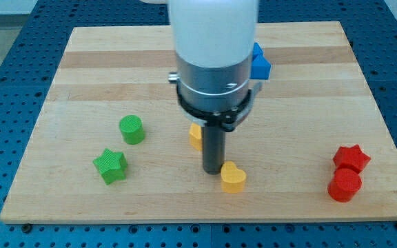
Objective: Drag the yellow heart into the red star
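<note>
The yellow heart [233,178] lies on the wooden board near the view's bottom, just right of centre. The red star [351,158] sits at the view's lower right, far to the right of the heart. My tip [214,170] rests on the board touching or nearly touching the heart's upper-left side. The arm's white and metal body hides the board above the rod.
A red cylinder [344,185] sits directly below the red star, touching it. A second yellow block [196,136] is partly hidden behind the rod. A green cylinder [131,129] and a green star [110,165] lie at the left. A blue block [260,63] peeks out right of the arm.
</note>
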Robot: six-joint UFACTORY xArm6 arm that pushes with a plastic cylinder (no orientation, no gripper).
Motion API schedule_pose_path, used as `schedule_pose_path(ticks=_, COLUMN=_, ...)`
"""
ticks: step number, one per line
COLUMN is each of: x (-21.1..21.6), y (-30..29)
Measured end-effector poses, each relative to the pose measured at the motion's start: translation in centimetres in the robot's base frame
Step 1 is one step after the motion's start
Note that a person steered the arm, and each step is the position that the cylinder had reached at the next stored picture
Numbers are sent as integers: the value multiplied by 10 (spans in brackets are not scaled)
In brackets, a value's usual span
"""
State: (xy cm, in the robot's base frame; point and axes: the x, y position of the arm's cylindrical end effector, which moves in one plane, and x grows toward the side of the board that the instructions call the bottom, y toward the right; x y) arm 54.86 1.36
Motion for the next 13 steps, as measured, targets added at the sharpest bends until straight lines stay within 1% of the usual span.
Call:
schedule_pose_path(ticks=1, x=0, y=0)
schedule_pose_path(ticks=2, x=0, y=-31)
schedule_pose_path(ticks=3, x=26, y=-44)
schedule_pose_path(ticks=4, x=38, y=-27)
schedule_pose_path(ticks=5, x=38, y=-5)
schedule_pose_path(ticks=6, x=32, y=17)
schedule_pose_path(ticks=9, x=11, y=123)
schedule_pose_path(ticks=10, x=10, y=135)
schedule_pose_path(ticks=11, x=17, y=116)
schedule_pose_path(ticks=13, x=19, y=46)
